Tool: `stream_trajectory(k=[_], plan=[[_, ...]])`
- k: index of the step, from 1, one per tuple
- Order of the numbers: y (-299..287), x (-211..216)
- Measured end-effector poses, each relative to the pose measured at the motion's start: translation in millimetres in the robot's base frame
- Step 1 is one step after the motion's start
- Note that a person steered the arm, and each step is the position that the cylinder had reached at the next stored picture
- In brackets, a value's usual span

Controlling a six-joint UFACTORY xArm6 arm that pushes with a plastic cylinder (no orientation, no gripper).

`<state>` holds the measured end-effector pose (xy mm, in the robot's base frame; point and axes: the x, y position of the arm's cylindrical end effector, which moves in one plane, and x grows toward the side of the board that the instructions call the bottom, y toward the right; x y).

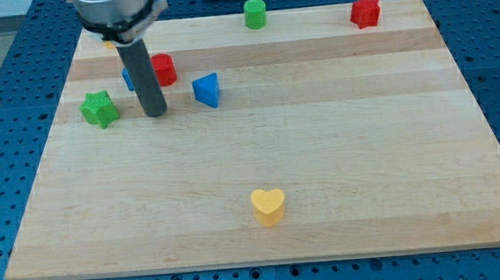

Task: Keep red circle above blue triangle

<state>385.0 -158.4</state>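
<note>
Pale wood-plank board (321, 153) on blue pegboard; blocks look like matte plastic: red circle (165, 69) sits up-left of blue triangle (207, 90), apart; green star (99, 109) at view's left, green cylinder (254, 13) and red star-ish block (364, 11) along top edge, yellow heart (268, 206) near bottom. A blue block (127, 77) is mostly hidden behind the rod, shape n/a. Rod upright, no fingers on this rig; my tip (155, 114) rests on board btwn green star and blue triangle, just below-left of red circle, not touching.
</note>
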Motion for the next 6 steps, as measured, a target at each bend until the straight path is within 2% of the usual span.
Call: stream_trajectory(k=[1, 3, 6], plan=[[-13.7, -31.2], [-26.8, -58.6], [40.7, -63.2]])
